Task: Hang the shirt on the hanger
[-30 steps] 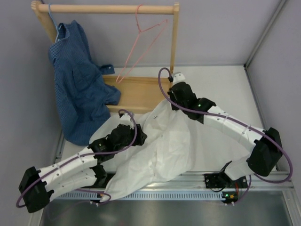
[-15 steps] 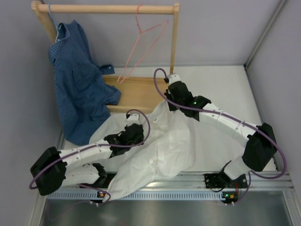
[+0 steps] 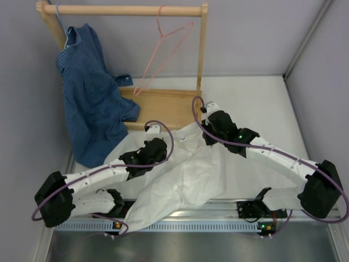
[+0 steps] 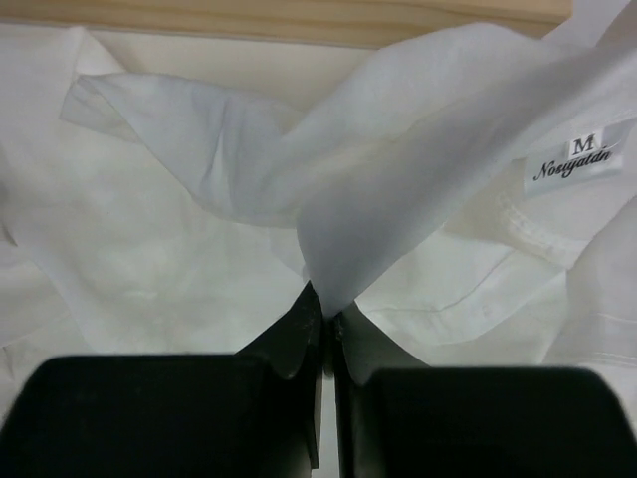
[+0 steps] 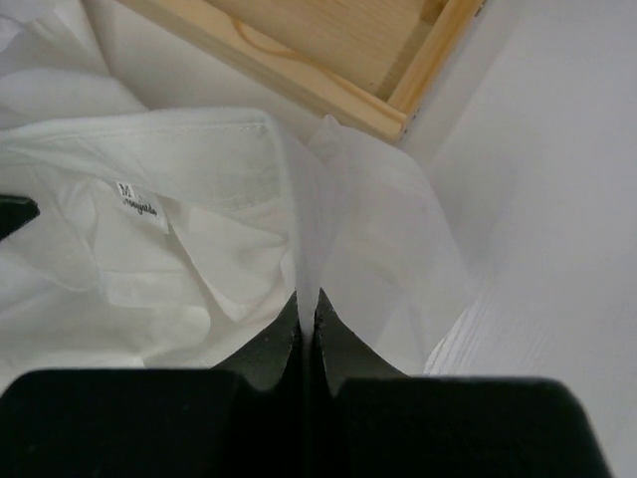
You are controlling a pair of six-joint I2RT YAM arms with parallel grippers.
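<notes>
Shirt: white shirt (image 3: 188,174) lies rumpled on the table (image 3: 262,103), its collar end lifted near the wooden rack base (image 3: 163,103).
Left gripper (image 4: 323,317): pinched on a collar fold.
Right gripper (image 5: 307,302): clamped on the opposite fold.
Hanger: pink wire hanger (image 3: 163,46) hangs bare on the rail (image 3: 120,10); dressing it is not yet begun.

A robotics lab test cell: a white counter (image 3: 262,98) boxed by plain grey panel walls (image 3: 256,38), an aluminium rail (image 3: 207,222) at 6 o'clock mounting two cabled robot arms (image 3: 272,155), and a wooden garment rack (image 3: 163,103) at 11 o'clock.
</notes>
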